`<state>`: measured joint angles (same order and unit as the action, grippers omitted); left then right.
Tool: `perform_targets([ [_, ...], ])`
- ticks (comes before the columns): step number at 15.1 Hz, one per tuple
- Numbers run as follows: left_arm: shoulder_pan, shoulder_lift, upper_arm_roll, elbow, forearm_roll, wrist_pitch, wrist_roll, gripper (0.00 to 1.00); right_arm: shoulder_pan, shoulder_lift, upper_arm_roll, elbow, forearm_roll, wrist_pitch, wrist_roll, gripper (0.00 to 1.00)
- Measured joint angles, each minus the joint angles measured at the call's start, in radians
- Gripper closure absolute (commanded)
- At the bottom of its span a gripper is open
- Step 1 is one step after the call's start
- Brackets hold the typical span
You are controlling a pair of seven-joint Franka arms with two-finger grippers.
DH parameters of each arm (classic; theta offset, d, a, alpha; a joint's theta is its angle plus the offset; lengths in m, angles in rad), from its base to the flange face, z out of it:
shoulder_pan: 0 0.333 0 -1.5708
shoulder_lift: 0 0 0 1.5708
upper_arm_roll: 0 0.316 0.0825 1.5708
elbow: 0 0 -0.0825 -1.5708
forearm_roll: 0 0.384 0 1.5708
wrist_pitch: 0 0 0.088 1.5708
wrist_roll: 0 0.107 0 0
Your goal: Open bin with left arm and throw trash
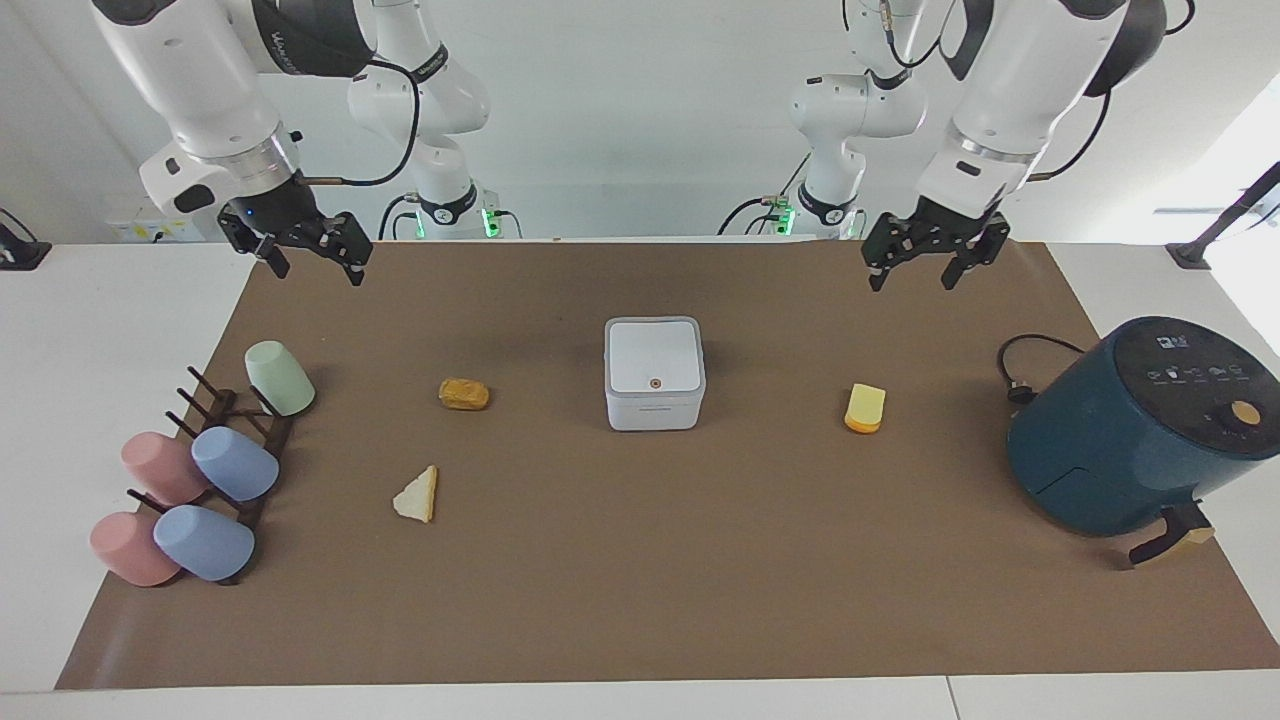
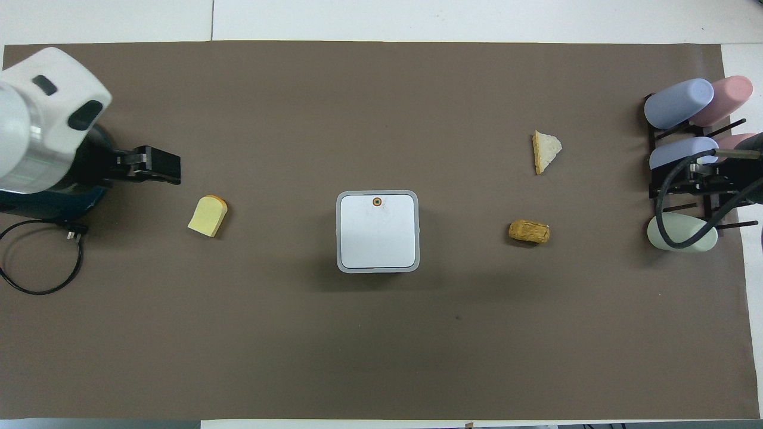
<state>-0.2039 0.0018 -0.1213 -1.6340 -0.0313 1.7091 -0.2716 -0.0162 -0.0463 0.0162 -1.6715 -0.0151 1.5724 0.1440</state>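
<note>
Facing view: I am holding my left gripper (image 1: 912, 272) in the air over the brown mat (image 1: 640, 600) at the robots' edge, toward the air fryer's end of the table, with its two fingers spread and nothing between them. My right gripper (image 1: 312, 265) is waiting over the mat's corner at the other end, fingers likewise spread and empty. The white bin (image 1: 654, 373) is sitting at mid-table with its lid shut and its round button facing away from the robots. The yellow block (image 1: 865, 408) is lying between the bin and the teal air fryer (image 1: 1140, 430); the fried lump (image 1: 464, 393) and the bread wedge (image 1: 417, 496) are lying between the bin and the cup rack (image 1: 235, 450). Overhead view: my left gripper (image 2: 152, 165) is covering mat just beside the air fryer (image 2: 42, 205), near the yellow block (image 2: 207, 215) but apart from it. The bin (image 2: 377, 231) is showing its closed lid; the fried lump (image 2: 529, 231) is lying nearer to the robots than the bread wedge (image 2: 545, 151).
</note>
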Motion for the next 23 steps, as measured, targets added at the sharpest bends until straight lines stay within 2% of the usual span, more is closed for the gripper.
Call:
perform_targets([
  [1,-0.037,0.020,-0.002,-0.002,0.000,0.035,-0.032,0.08,0.000,0.000,0.000,-0.001,0.000,0.000,0.000,0.00],
  [5,-0.164,0.141,-0.004,0.015,-0.001,0.127,-0.133,0.98,0.007,-0.019,0.002,-0.049,0.000,0.016,0.000,0.00],
  [7,-0.206,0.221,-0.003,0.061,-0.001,0.148,-0.176,1.00,0.011,-0.045,0.003,-0.118,0.000,0.084,0.000,0.00],
  [10,-0.248,0.317,-0.004,0.142,-0.001,0.169,-0.222,1.00,0.012,-0.096,0.010,-0.277,0.000,0.245,0.000,0.00],
  [14,-0.292,0.368,-0.005,0.174,-0.008,0.190,-0.228,1.00,0.059,-0.118,0.015,-0.453,0.000,0.384,0.000,0.00],
  [17,-0.333,0.378,-0.005,0.175,-0.008,0.199,-0.240,1.00,0.079,-0.095,0.015,-0.537,0.000,0.506,0.000,0.00],
  [23,-0.367,0.407,-0.004,0.172,-0.008,0.230,-0.271,1.00,0.114,0.035,0.015,-0.636,0.000,0.783,0.000,0.00],
])
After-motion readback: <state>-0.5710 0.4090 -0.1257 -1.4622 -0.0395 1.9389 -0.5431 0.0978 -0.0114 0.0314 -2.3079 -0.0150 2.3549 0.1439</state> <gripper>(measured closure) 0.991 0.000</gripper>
